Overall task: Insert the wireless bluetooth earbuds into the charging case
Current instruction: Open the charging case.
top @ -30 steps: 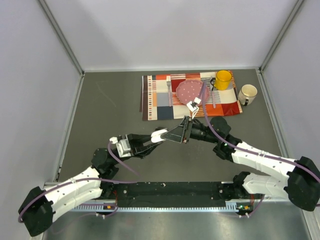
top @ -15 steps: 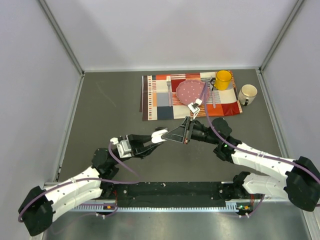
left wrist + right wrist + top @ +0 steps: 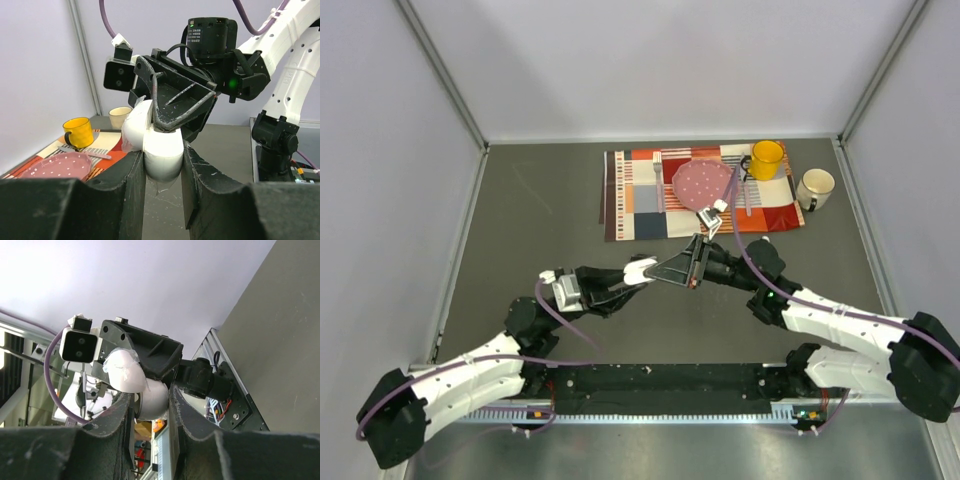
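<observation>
Left claw point(image 3: 636, 273) and right claw point(image 3: 656, 274) meet nose to nose above the table point(image 3: 540, 220), both on the white case point(image 3: 642, 267).

Top: case's long axis runs roughly left-right, along the line between the claws. Buds not made out in any view.

Left wrist: left fingers point(image 3: 131, 180) clamped on the lower lobe. The second lobe, likely the lid, leans up-left against the right claw's fingers.

Right wrist: right fingers point(image 3: 116, 440) clamped on one lobe, the other jutting up-left toward the left claw.

Risk: opposed pulls may twist the case out of one grip or strain its hinge. If dropped, it could snap shut.
</observation>
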